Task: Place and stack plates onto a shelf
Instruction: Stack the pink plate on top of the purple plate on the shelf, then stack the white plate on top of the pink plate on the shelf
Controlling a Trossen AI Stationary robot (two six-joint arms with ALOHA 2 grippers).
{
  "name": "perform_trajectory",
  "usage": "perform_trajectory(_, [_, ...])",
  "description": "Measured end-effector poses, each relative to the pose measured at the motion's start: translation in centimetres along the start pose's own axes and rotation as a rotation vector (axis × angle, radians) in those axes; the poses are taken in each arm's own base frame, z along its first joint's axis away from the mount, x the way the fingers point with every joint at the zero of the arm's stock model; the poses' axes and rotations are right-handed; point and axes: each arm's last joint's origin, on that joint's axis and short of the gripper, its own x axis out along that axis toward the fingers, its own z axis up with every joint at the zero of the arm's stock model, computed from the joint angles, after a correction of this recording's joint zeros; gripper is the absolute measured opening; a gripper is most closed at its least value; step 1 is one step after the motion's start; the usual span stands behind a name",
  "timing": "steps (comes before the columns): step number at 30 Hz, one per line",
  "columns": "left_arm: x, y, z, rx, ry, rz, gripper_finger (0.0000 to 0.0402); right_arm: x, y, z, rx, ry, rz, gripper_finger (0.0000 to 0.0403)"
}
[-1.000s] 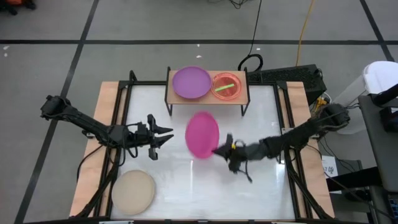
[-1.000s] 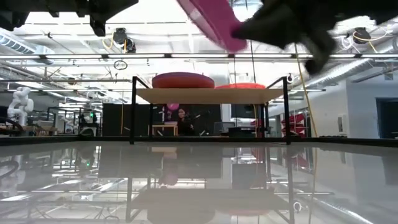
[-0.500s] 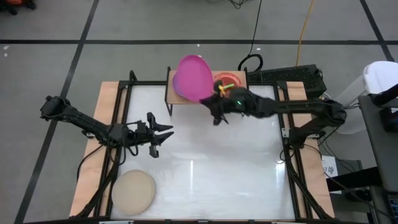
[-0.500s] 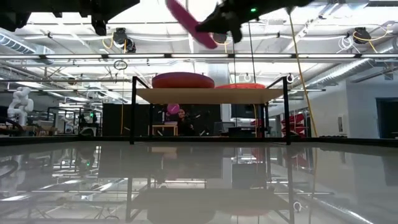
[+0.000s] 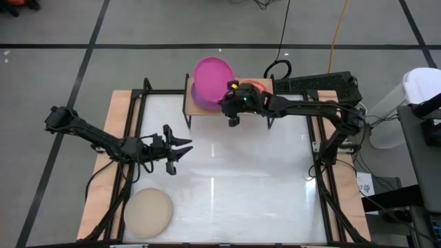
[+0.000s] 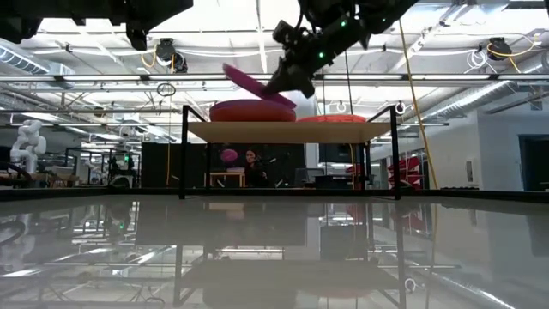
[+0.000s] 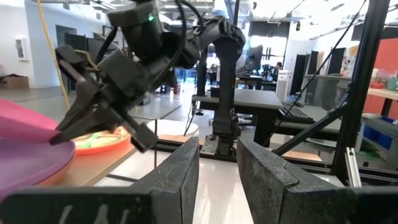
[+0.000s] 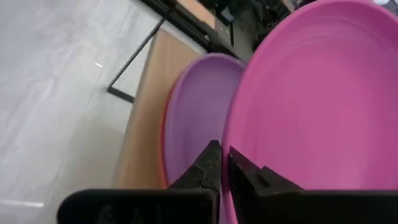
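Observation:
My right gripper [image 5: 232,105] is shut on the magenta plate [image 5: 210,77] and holds it tilted over the left half of the shelf [image 5: 264,109]. Under it, the purple plate [image 8: 199,112] lies flat on the shelf board [image 6: 287,131], with a red rim showing beneath it. On the right half of the shelf sits an orange-red plate with a green stick on top. The beige plate [image 5: 147,211] lies flat near the table's near left corner. My left gripper [image 5: 183,147] hovers open over the table's left middle. My right gripper pinches the magenta plate's rim [image 8: 227,144] between its two fingers [image 8: 210,163], on the edge toward the table's near right. The fingers come in slanting from the table's right and near side. The plate is lifted clear and tilted, with its held edge lowest [image 6: 281,89] just above the purple plate.
Black metal legs [image 6: 183,154] carry the shelf at the table's far edge. The white table top [image 5: 227,172] lies between the shelf and the beige plate. Wooden side rails [image 5: 117,138] run along the table's left and right edges. A person [image 6: 250,163] stands in the room beyond.
My right gripper has carried the magenta plate from above the table's middle toward the far edge, over the shelf's left half. Over the purple plate it has come down, and the plate's tilt has gone from steep to shallower. It has stayed shut on the rim throughout.

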Motion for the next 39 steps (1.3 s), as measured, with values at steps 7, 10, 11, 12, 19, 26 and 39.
perform_trajectory(7, [0.0,0.0,0.0,-0.003,0.0,0.0,0.0115,0.2,-0.3,0.1,0.009,-0.029,-0.026,0.005])
perform_trajectory(10, [0.0,0.0,0.0,-0.003,0.0,0.0,0.0115,0.0,-0.4,0.3,0.009,-0.04,-0.035,0.0086])
perform_trajectory(11, [0.0,0.0,0.0,-0.004,0.0,0.0,0.0115,-0.1,-0.5,0.4,0.01,-0.045,-0.043,0.0098])
perform_trajectory(12, [0.0,0.0,0.0,-0.006,0.0,0.0,0.0115,-0.3,-0.6,0.5,0.01,-0.047,-0.044,0.0108])
perform_trajectory(19, [0.0,0.0,-0.5,-0.043,0.046,0.001,0.0115,-3.1,-0.9,2.1,0.009,-0.085,-0.04,0.0156])
perform_trajectory(26, [-0.1,-0.2,-2.1,-0.161,0.309,0.081,0.0115,-10.2,-0.7,4.5,0.109,-0.142,0.056,0.0156])
perform_trajectory(39, [-1.8,-0.7,-1.1,-0.287,1.245,-0.015,0.0115,-18.6,2.3,6.0,0.177,-0.358,0.306,0.0155])
